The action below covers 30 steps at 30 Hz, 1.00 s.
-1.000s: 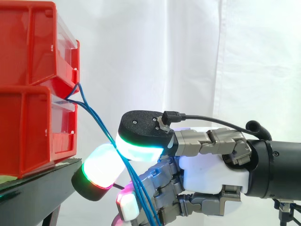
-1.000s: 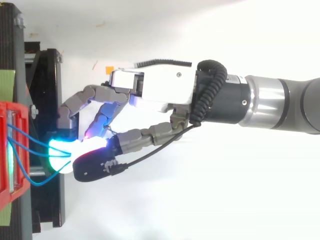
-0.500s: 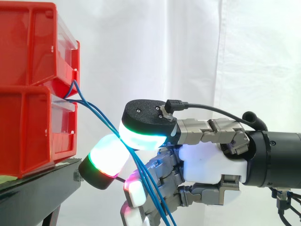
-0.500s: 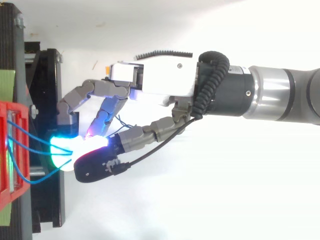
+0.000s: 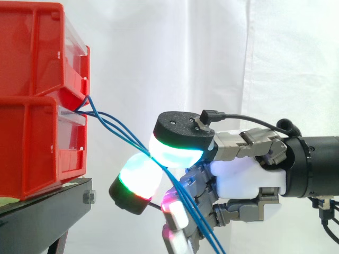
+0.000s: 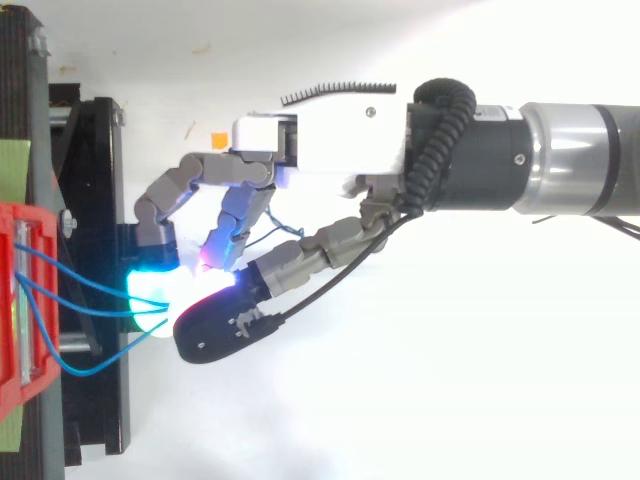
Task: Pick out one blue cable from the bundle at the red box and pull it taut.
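The blue cables [image 5: 124, 132] run from the gap between the stacked red bins [image 5: 37, 143] down to the hand [image 5: 246, 180]. There we see them pinched between two glowing pads [image 5: 177, 152], with their loose ends hanging below. More than one strand seems to pass through that pinch, so we risk tightening several where the task wants one. In the top view one strand sags in a loop while the others look straighter. On a pull away from the bins, we judge the cables could slip from the pads, or the strain could drag the bins on the black stand [image 5: 42, 214].
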Tool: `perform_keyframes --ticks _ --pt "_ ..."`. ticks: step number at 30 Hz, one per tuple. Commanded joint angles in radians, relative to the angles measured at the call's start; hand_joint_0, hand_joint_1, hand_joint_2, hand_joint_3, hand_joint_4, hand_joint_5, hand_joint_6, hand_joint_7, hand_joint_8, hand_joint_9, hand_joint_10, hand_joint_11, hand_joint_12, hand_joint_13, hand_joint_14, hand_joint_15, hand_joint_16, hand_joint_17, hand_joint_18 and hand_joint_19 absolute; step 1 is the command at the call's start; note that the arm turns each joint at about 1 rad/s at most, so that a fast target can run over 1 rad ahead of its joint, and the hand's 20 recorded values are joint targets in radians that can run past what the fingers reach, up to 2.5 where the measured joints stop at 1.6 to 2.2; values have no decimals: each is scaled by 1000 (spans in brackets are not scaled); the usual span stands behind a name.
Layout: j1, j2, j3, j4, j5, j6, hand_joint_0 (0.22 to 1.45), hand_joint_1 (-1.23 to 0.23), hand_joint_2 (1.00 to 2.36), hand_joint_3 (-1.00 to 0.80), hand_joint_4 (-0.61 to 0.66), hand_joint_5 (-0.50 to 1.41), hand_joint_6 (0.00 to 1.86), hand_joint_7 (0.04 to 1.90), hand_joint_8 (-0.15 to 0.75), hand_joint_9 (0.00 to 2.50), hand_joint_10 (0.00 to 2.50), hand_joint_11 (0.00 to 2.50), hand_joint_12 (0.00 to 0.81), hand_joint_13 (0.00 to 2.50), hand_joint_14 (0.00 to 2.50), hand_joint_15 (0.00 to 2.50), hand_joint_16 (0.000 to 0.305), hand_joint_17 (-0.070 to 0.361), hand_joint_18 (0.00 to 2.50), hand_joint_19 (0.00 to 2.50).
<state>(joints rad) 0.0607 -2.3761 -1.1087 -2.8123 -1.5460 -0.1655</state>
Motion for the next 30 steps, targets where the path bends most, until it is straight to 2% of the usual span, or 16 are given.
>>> perform_keyframes --ticks 1,6,13,18,30 --pt "-7 9 1 -33 -12 3 720 -855 1012 -346 -42 -95 932 1114 305 1139 17 568 351 1022 18 508 45 100 930 515" --pt "-12 12 0 -56 -29 15 710 -860 1011 -367 -39 -93 931 1109 301 1157 20 579 350 1027 18 510 44 100 940 522" --pt "-15 12 0 -70 -29 32 710 -862 1008 -400 -38 -90 928 1113 302 1192 18 598 349 1040 18 507 45 100 952 522" --pt "-15 12 1 -85 -42 43 706 -869 1009 -397 -30 -89 925 1126 303 1199 20 589 345 1046 18 516 44 100 957 528" --pt "-12 12 0 -87 -39 44 650 -807 1006 -418 33 -85 921 1088 308 1237 21 598 354 1053 18 523 45 102 960 555"
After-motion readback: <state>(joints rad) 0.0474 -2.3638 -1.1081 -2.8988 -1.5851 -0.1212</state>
